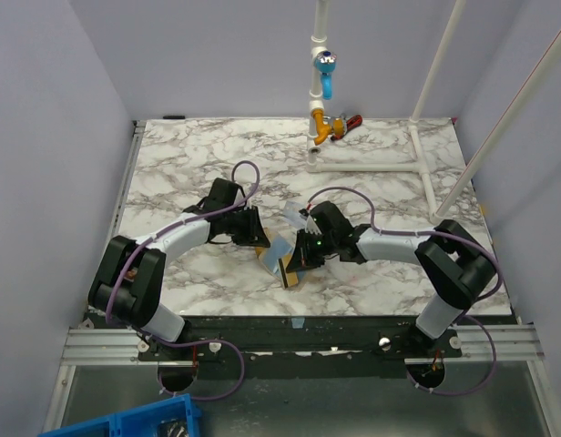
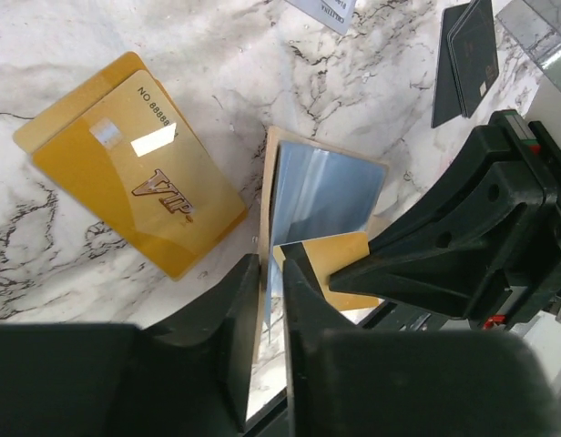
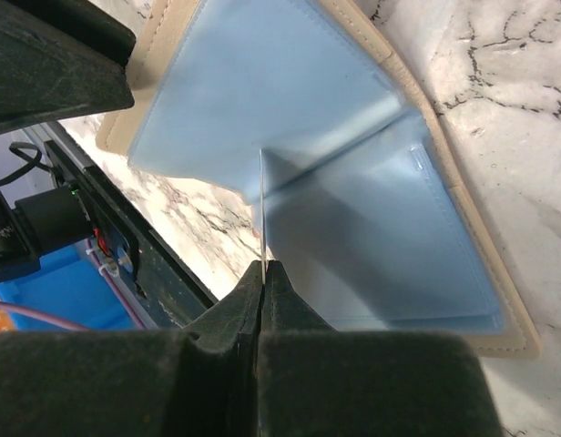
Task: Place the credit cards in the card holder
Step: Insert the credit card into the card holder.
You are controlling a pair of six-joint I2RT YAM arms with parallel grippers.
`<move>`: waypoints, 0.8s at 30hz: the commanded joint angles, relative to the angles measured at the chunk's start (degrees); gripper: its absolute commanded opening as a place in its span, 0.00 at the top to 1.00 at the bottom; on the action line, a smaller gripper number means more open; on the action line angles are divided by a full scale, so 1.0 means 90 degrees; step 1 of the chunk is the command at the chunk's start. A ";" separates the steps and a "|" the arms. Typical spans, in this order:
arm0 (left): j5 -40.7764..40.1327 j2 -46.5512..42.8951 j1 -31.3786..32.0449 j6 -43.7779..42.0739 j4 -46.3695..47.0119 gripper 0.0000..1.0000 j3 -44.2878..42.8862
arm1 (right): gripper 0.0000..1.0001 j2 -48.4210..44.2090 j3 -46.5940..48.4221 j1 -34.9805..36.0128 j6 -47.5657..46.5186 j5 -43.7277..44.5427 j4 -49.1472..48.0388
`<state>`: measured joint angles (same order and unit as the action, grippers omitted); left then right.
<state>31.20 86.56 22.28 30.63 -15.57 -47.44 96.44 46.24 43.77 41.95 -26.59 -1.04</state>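
The beige card holder (image 2: 268, 173) lies open near the table's front middle, its light-blue inside (image 3: 290, 109) facing up; it also shows in the top view (image 1: 279, 248). My left gripper (image 2: 271, 266) is closing on one upright flap of it. My right gripper (image 3: 262, 266) is shut on a gold card (image 2: 328, 259), seen edge-on (image 3: 261, 205), with its tip at the holder's inner pocket. Another gold VIP card (image 2: 135, 173) lies flat on the marble beside the holder. A black card (image 2: 467, 59) and a pale card (image 2: 321, 11) lie farther off.
A white pipe frame (image 1: 372, 164) with blue and orange fittings (image 1: 324, 86) and a red tool (image 1: 353, 121) stands at the back. A blue bin (image 1: 126, 423) sits below the front left edge. Both arms (image 1: 171, 241) (image 1: 399, 244) meet at the holder.
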 commanded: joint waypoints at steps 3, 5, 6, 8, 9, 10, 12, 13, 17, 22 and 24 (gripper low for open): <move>0.0053 0.0001 0.0070 -0.0093 0.0177 0.91 0.0183 | 0.99 -0.0037 -0.0302 -0.0032 -0.0091 -0.0154 -0.0070; -0.0214 0.0002 0.0161 -0.0205 0.0066 0.96 0.0172 | 0.99 -0.0141 -0.0439 -0.0051 -0.0154 -0.0151 0.0041; -0.0355 -0.0014 0.0227 -0.0259 0.0003 0.97 0.0148 | 0.99 -0.0215 -0.0490 -0.0067 -0.0185 -0.0144 0.0091; -0.0701 -0.0028 0.0373 -0.0369 -0.0130 1.00 0.0094 | 0.99 -0.0346 -0.0589 -0.0110 -0.0273 -0.0104 0.0312; -0.0806 -0.0023 0.0452 -0.0418 -0.0169 1.00 0.0079 | 0.99 -0.0394 -0.0613 -0.0131 -0.0316 -0.0088 0.0383; -0.0870 -0.0026 0.0519 -0.0442 -0.0202 1.00 0.0085 | 0.99 -0.0444 -0.0634 -0.0154 -0.0360 -0.0066 0.0462; -0.0936 -0.0028 0.0705 -0.0509 -0.0237 1.00 0.0096 | 0.99 -0.0504 -0.0633 -0.0201 -0.0471 -0.0022 0.0650; -0.0934 -0.0037 0.0781 -0.0521 -0.0239 1.00 0.0095 | 0.99 -0.0534 -0.0636 -0.0221 -0.0521 0.0002 0.0713; -0.0817 -0.0044 0.0914 -0.0622 -0.0162 1.00 0.0198 | 0.99 -0.0662 -0.0707 -0.0353 -0.0744 0.0096 0.0976; -0.0630 -0.0088 0.0923 -0.0718 0.0023 1.00 0.0455 | 0.99 -0.0748 -0.0760 -0.0539 -0.1005 0.0280 0.1244; -0.0617 -0.0094 0.0923 -0.0770 0.0059 1.00 0.0528 | 0.99 -0.0728 -0.0730 -0.0580 -0.1087 0.0390 0.1310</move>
<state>24.62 86.56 30.41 25.69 -15.42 -44.75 90.24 40.69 39.59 35.79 -27.59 6.13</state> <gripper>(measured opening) 0.011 0.010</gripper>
